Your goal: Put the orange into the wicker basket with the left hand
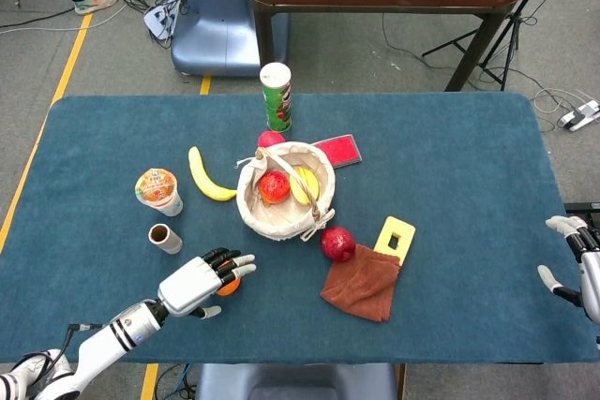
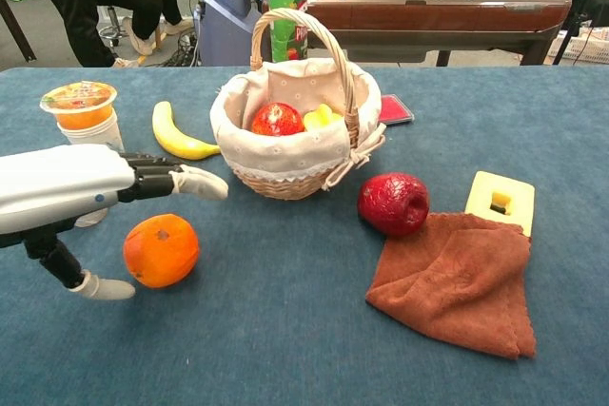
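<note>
Left hand (image 2: 67,192) above orange (image 2: 161,250) near table's front edge, fingers spread, thumb below, not gripping. Blue cloth table (image 1: 450,185); grey floor.

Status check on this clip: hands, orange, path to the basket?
Left hand open over orange, no grip. Right hand open, table edge. Wicker basket part full; path clear.

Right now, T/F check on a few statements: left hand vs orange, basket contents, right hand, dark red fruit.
1. The left hand grips the round orange and has it off the blue table. False: open hand above it, orange on the table.
2. The lined wicker basket already holds fruit. True.
3. The right hand holds the brown cloth. False: it is open at the table's edge.
4. The dark red fruit lies beside the cloth. True.
</note>
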